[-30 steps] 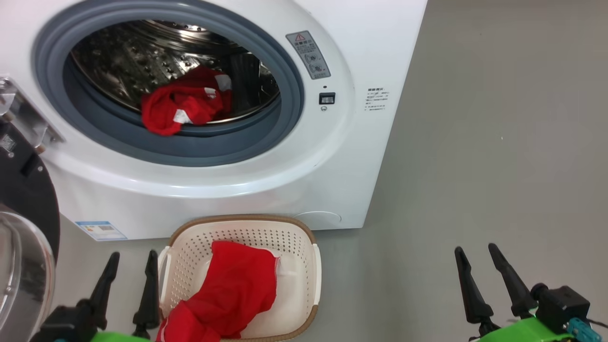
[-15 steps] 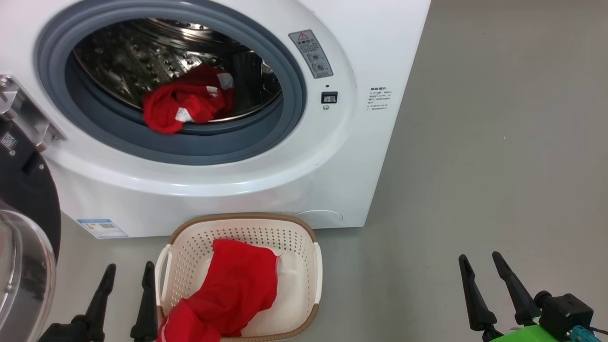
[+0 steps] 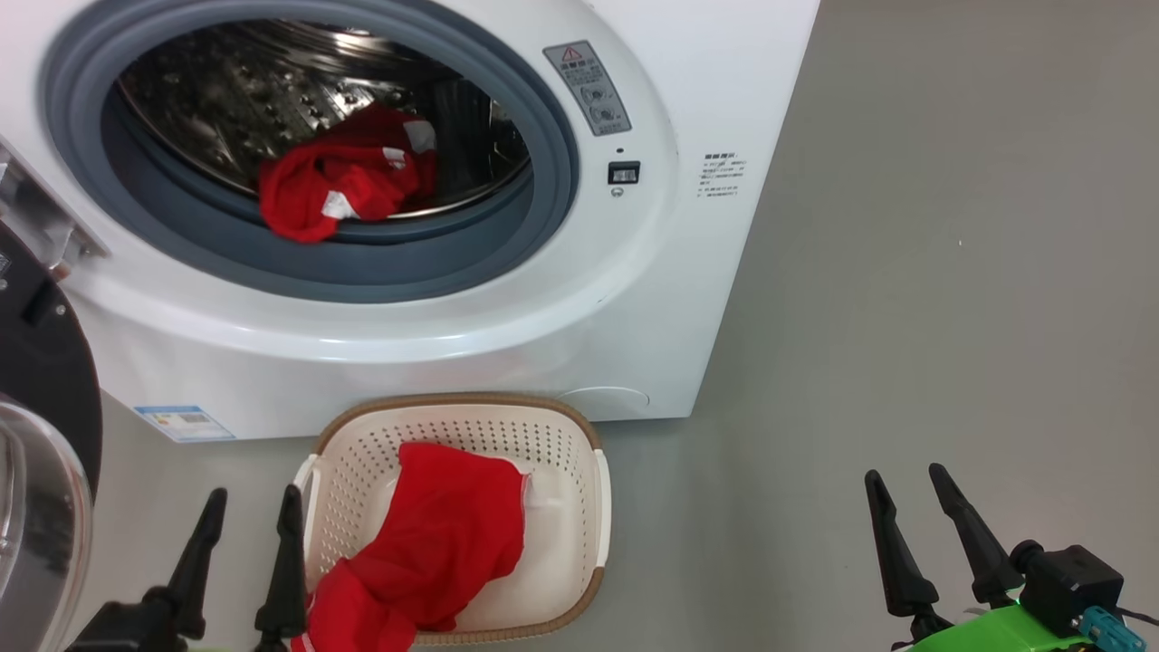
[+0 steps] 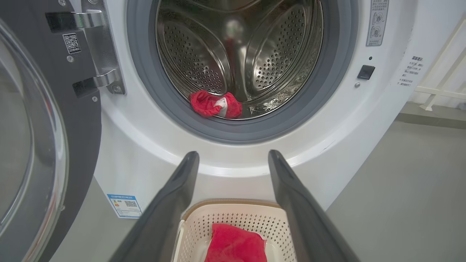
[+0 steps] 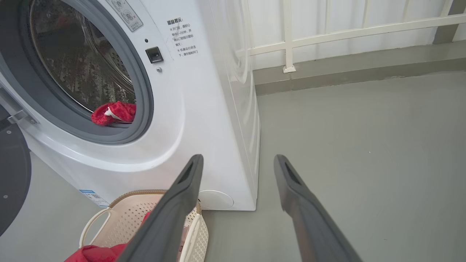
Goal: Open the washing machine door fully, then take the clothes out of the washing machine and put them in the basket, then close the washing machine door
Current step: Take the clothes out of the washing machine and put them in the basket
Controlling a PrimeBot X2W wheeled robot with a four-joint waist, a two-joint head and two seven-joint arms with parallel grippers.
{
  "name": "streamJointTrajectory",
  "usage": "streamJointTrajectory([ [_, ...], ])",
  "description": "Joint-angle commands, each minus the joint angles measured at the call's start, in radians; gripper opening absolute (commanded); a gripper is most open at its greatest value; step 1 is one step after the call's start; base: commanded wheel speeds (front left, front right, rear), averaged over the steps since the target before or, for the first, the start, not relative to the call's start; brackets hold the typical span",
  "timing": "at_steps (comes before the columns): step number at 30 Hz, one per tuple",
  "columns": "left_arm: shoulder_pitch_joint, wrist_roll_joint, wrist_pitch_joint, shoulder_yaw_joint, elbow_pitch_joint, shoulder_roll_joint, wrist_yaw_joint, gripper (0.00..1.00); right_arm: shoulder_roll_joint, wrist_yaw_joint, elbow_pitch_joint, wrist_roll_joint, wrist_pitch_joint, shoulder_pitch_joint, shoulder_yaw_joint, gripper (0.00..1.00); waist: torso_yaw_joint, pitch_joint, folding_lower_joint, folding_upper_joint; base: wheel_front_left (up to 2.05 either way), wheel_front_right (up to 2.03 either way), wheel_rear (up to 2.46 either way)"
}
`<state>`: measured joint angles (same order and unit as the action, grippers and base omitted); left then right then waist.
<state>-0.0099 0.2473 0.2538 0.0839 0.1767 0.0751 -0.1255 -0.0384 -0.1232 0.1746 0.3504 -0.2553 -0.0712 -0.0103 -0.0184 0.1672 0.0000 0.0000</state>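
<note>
Load split between washing machine [image 3: 543, 344] and basket [image 3: 453, 399]
Head view: washing machine door [image 3: 45, 380] open at left; one red garment [image 3: 308, 195] lies in the drum, a second garment [image 3: 444, 534] in the basket (near, on the floor). Left wrist view: left gripper [image 4: 233, 154] spread, empty. Right wrist view: right gripper [image 5: 238, 157] likewise.

Washing machine door [image 3: 50, 371] stood open at far left. Red garment [image 3: 335, 181] lay at the drum's lip. Second red garment [image 3: 444, 534] draped over the basket [image 3: 453, 403]'s near-left rim. Left pincer [image 3: 254, 493] sat just beside the basket and right pincer [image 3: 904, 473] well off right, both spread and empty.
</note>
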Motion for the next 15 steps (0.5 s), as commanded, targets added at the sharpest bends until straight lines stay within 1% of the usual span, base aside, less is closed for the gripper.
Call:
streamJointTrajectory([
  [1, -0.047, -0.007, 0.008, 0.023, -0.011, 0.017, -0.005, 1.00, -0.012, -0.008, -0.025, -0.005, -0.006, 0.041, -0.026, 1.00, -0.002, 0.015, 0.0000, 0.0000, 0.00, 0.00, 0.00],
  [9, -0.214, -0.001, 0.008, -0.035, 0.091, 0.071, -0.005, 1.00, -0.012, -0.008, -0.031, -0.002, -0.006, 0.103, -0.049, 1.00, -0.010, 0.100, 0.0000, 0.0000, 0.00, 0.00, 0.00],
  [10, -0.214, -0.001, 0.008, -0.035, 0.091, 0.071, -0.005, 1.00, -0.012, -0.008, -0.031, -0.002, -0.006, 0.103, -0.049, 1.00, -0.010, 0.100, 0.0000, 0.0000, 0.00, 0.00, 0.00],
  [15, -0.371, -0.001, 0.008, -0.081, 0.193, 0.113, -0.005, 1.00, -0.012, -0.008, -0.038, 0.000, -0.006, 0.150, -0.065, 1.00, -0.022, 0.170, 0.0000, 0.0000, 0.00, 0.00, 0.00],
])
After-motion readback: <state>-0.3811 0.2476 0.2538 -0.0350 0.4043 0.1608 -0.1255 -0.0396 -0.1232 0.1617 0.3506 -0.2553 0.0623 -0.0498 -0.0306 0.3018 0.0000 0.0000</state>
